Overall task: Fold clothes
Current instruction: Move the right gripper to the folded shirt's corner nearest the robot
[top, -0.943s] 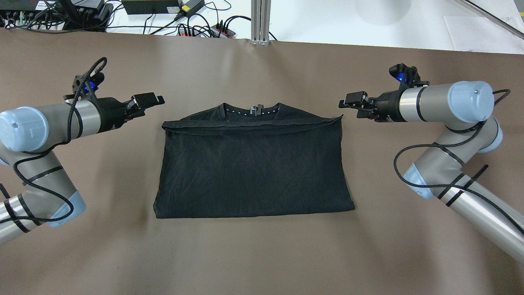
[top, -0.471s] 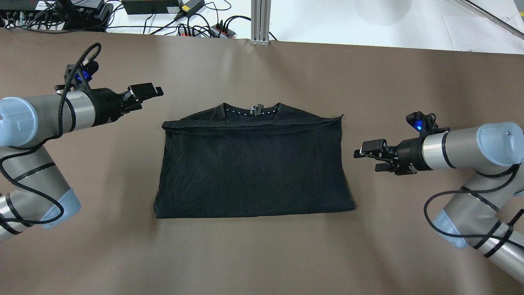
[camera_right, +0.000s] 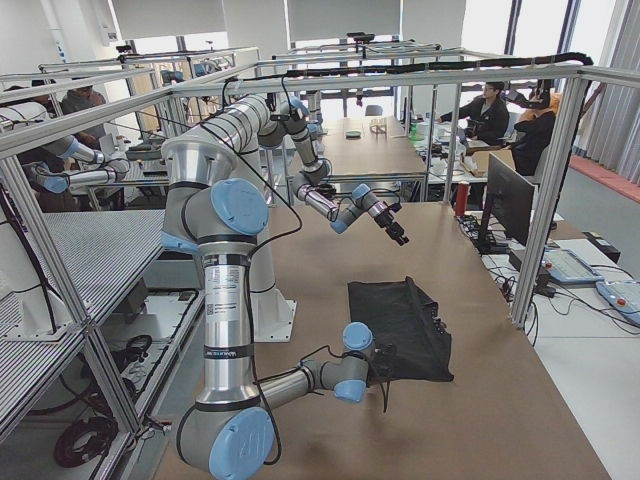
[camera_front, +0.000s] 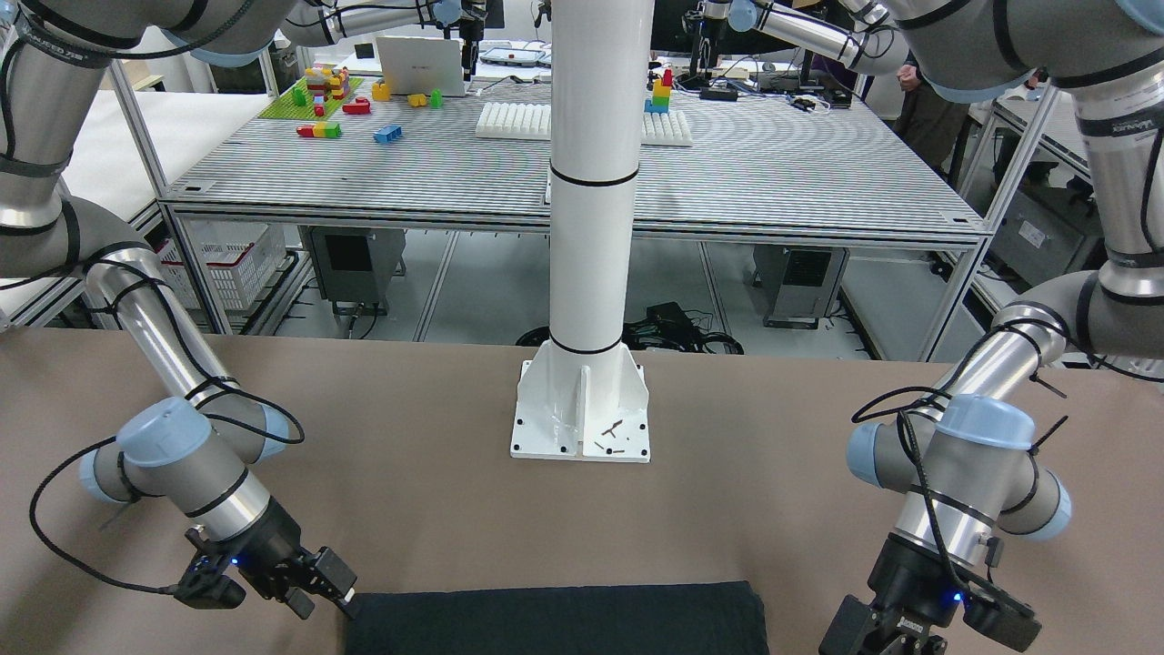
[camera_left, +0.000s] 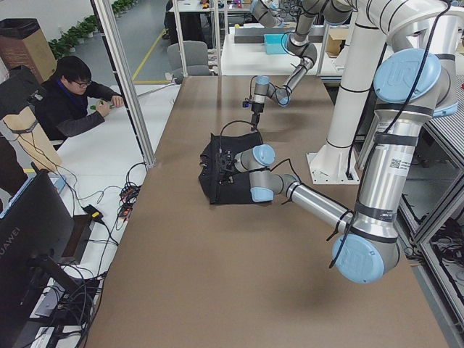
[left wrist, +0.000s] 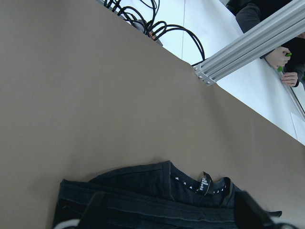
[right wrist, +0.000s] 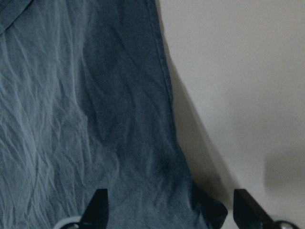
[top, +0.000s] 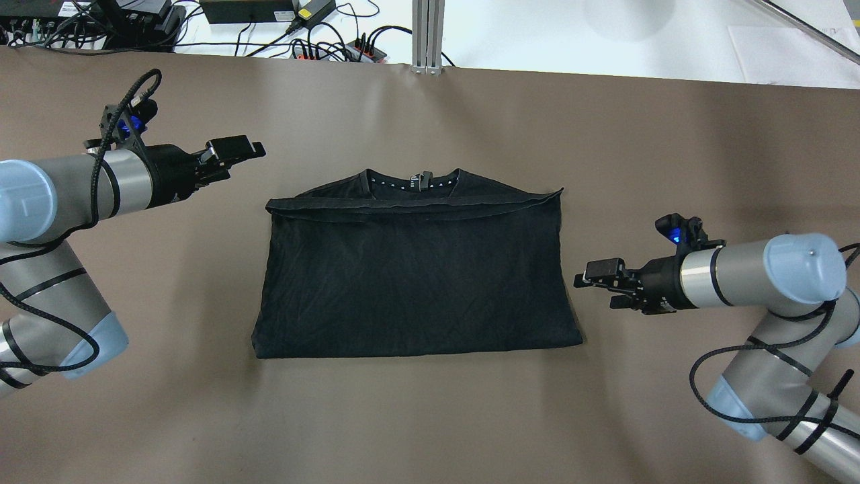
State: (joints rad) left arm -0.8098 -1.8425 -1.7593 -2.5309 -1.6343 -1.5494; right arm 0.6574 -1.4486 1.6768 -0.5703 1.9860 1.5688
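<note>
Black clothes [top: 413, 282] lie folded flat; left gripper [top: 235, 160] at their 10 o'clock, right gripper [top: 598, 288] at 3 o'clock, both spread wide.

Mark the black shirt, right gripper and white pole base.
black shirt [top: 413, 282], overhead view, middle of the folded body.
right gripper [top: 594, 290], overhead view, between its open fingers.
white pole base [camera_front: 582, 438], front-facing view, flat plate.

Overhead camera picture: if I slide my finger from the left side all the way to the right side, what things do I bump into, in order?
Left gripper → folded black T-shirt → right gripper, all over the brown table covering.
</note>
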